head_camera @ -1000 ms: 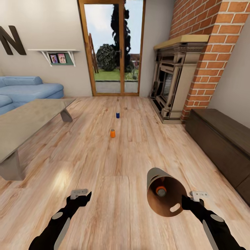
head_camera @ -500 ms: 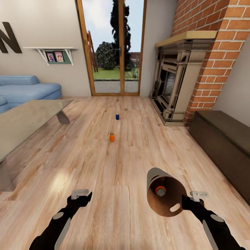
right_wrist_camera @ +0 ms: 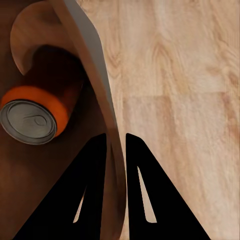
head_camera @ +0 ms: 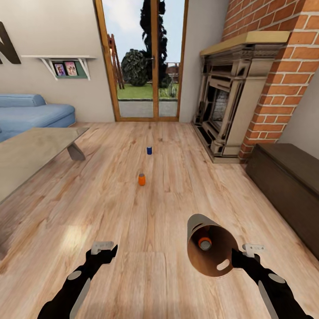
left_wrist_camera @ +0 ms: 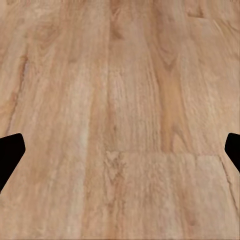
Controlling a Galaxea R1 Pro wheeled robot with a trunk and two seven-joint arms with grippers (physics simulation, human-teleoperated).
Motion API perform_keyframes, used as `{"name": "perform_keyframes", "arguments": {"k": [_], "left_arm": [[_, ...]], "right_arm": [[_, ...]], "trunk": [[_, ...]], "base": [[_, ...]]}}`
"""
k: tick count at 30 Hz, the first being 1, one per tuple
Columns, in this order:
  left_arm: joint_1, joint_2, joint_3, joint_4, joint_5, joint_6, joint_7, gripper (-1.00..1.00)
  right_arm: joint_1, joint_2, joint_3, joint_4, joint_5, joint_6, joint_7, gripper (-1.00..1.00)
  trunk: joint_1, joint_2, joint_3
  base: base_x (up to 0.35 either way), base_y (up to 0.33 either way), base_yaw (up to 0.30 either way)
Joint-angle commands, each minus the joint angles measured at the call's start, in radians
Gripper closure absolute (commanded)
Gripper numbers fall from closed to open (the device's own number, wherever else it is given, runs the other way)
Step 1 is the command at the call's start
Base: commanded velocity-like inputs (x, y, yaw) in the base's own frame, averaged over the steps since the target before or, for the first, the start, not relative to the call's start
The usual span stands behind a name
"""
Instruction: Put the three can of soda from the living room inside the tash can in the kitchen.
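In the head view an orange can of soda (head_camera: 141, 179) and a dark blue can of soda (head_camera: 149, 150) stand upright on the living room's wood floor, well ahead of both arms. My right gripper (head_camera: 235, 258) is shut on the rim of the tash can (head_camera: 208, 252), which hangs tilted with its mouth toward me. A third orange can of soda (head_camera: 204, 243) lies inside it. In the right wrist view the fingers of my right gripper (right_wrist_camera: 116, 137) pinch the bin wall (right_wrist_camera: 97, 90), next to the can of soda (right_wrist_camera: 32, 115). My left gripper (head_camera: 105, 251) (left_wrist_camera: 120, 150) hangs open above bare floor.
A grey low table (head_camera: 31, 155) and a blue sofa (head_camera: 31, 113) stand at the left. The brick fireplace (head_camera: 226, 110) and a dark low cabinet (head_camera: 288, 181) line the right. Glass doors (head_camera: 141, 62) close the far end. Open floor stretches between me and the cans.
The whole view has shifted as the camera moved forward; the table slides off to the left and the fireplace looms larger. Both arms and the bin keep their pose.
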Motion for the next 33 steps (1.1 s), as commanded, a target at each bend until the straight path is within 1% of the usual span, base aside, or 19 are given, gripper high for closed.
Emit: {"name": "perform_keyframes", "arguments": {"k": [1,16,22,28,33], "left_arm": [[0.0,0.0,0.0,0.0,0.0,0.0,0.0,-1.0],[0.0,-0.001,-0.001,0.0,0.0,0.0,0.001,-1.0],[0.0,-0.001,-0.001,0.0,0.0,0.0,0.001,-1.0],[0.0,-0.001,-0.021,0.001,0.0,-0.005,0.001,-1.0],[0.0,-0.001,-0.025,0.003,-0.001,-0.007,0.001,-1.0]], "right_arm": [[-0.001,0.001,0.0,-0.002,-0.011,0.001,0.005,1.0],[-0.001,0.006,0.001,-0.002,-0.011,0.0,0.005,1.0],[0.008,0.007,0.001,-0.001,-0.009,-0.036,0.005,1.0],[0.013,0.007,0.001,-0.001,-0.009,-0.04,0.005,1.0],[0.013,0.007,0.001,-0.001,-0.009,-0.04,0.005,1.0]], "trunk": [[0.0,0.0,-0.001],[0.0,0.0,-0.005],[0.0,0.0,-0.005],[0.0,0.0,-0.005],[0.0,0.0,-0.005]], "base": [[0.328,0.0,0.0],[0.329,0.0,0.0],[0.329,0.0,0.0],[0.329,0.0,0.0],[0.329,0.0,0.0]]}}
